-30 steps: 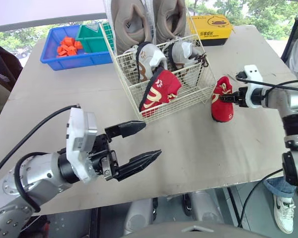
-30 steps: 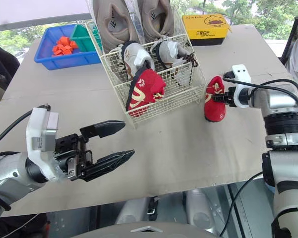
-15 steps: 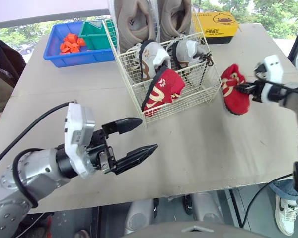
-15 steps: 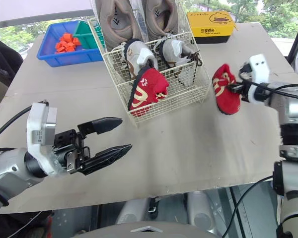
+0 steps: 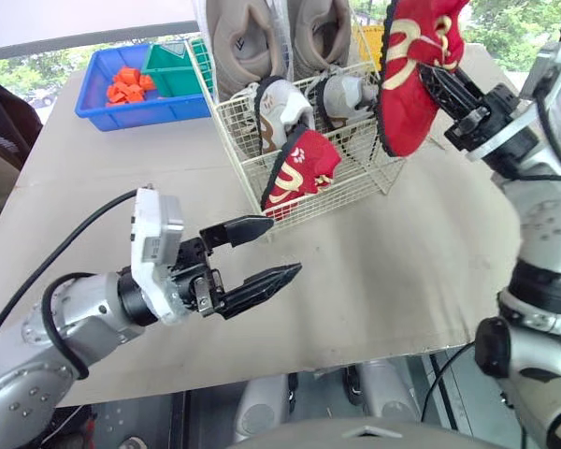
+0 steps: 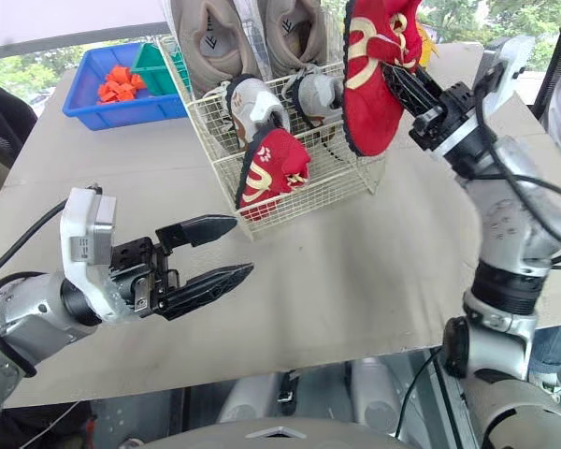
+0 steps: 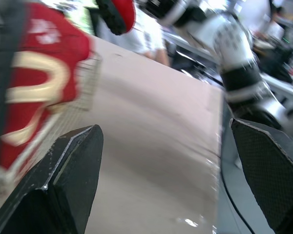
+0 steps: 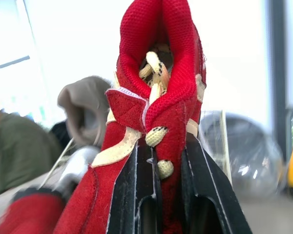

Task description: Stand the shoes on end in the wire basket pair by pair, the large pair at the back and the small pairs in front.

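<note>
In the lower left of the frame, the left gripper (image 5: 282, 248) hovers over the bare beige table (image 5: 383, 271), its two black fingers spread wide and empty. Past it, at centre, a white wire basket (image 5: 365, 168) holds one small red shoe with cream trim (image 5: 299, 173) on end at its front left, a small grey-and-white pair (image 5: 280, 108) behind that, and a large beige pair (image 5: 248, 42) upright at the back. At upper right, the right gripper (image 5: 432, 75) is clamped on the matching second red shoe (image 5: 402, 103), lifted clear of the table above the basket's right end. A blue plastic tray (image 5: 98, 108) of orange pieces (image 5: 126, 86) sits at far upper left.
</note>
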You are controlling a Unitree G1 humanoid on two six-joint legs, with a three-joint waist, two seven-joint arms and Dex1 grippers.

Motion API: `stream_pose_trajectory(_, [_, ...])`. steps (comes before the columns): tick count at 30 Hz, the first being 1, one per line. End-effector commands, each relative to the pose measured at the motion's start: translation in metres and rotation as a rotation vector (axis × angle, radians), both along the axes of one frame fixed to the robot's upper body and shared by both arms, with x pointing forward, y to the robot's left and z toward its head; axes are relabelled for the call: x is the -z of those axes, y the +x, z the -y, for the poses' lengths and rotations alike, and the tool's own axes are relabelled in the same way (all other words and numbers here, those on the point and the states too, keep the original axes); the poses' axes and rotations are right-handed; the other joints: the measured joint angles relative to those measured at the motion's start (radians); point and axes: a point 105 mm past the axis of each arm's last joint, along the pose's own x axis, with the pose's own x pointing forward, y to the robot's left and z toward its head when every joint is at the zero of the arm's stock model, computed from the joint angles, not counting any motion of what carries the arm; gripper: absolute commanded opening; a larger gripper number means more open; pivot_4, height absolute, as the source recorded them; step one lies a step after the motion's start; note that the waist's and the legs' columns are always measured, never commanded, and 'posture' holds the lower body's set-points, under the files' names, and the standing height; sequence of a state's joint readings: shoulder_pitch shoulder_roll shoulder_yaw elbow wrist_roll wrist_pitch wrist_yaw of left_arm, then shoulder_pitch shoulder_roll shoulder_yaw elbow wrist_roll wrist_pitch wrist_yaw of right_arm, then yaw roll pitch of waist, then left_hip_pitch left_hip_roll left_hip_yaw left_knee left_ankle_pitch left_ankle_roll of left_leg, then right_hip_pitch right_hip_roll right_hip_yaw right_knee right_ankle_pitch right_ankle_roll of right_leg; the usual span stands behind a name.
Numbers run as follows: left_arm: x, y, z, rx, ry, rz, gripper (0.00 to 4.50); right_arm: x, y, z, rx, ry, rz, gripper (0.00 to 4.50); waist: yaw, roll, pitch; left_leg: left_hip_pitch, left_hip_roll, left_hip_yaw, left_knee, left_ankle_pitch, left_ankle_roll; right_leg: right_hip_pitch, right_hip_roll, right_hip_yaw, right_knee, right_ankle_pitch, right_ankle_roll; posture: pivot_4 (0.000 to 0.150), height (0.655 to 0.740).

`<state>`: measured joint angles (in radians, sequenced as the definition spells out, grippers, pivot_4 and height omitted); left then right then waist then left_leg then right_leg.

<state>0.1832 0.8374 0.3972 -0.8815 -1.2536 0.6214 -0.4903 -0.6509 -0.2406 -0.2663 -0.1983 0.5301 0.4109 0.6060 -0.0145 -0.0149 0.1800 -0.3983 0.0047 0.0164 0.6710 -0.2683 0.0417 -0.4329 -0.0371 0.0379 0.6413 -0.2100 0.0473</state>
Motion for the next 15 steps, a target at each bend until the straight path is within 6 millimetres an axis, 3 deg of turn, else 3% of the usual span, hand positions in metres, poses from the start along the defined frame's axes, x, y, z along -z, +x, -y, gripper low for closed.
stream_pose_trajectory(1, [-0.006,-0.008,0.0,-0.041,0.021,0.086,4.5,0.004,0.0,-0.004,0.132,-0.067,0.159,0.06,0.0,0.0,0.0,0.0,0.0,0.001,0.0,0.0,-0.001,0.0,0.0,0.0,0.0,0.0,0.0,0.15,0.74])
stream_pose_trajectory(12, [-0.008,-0.015,-0.007,-0.084,-0.015,0.073,4.5,0.059,0.019,-0.021,0.391,-0.139,0.352,0.06,-0.007,-0.001,-0.001,0.004,0.0,0.003,0.0,0.001,-0.001,0.001,0.0,0.002,0.002,0.0,-0.001,0.15,0.74])
stream_pose_trajectory(15, [-0.006,-0.014,-0.009,-0.097,-0.012,0.075,4.5,0.091,0.02,-0.028,0.393,-0.188,0.323,0.06,-0.009,-0.002,-0.001,0.004,0.0,0.003,0.0,0.002,-0.003,0.001,0.0,0.002,0.002,0.0,-0.002,0.15,0.74])
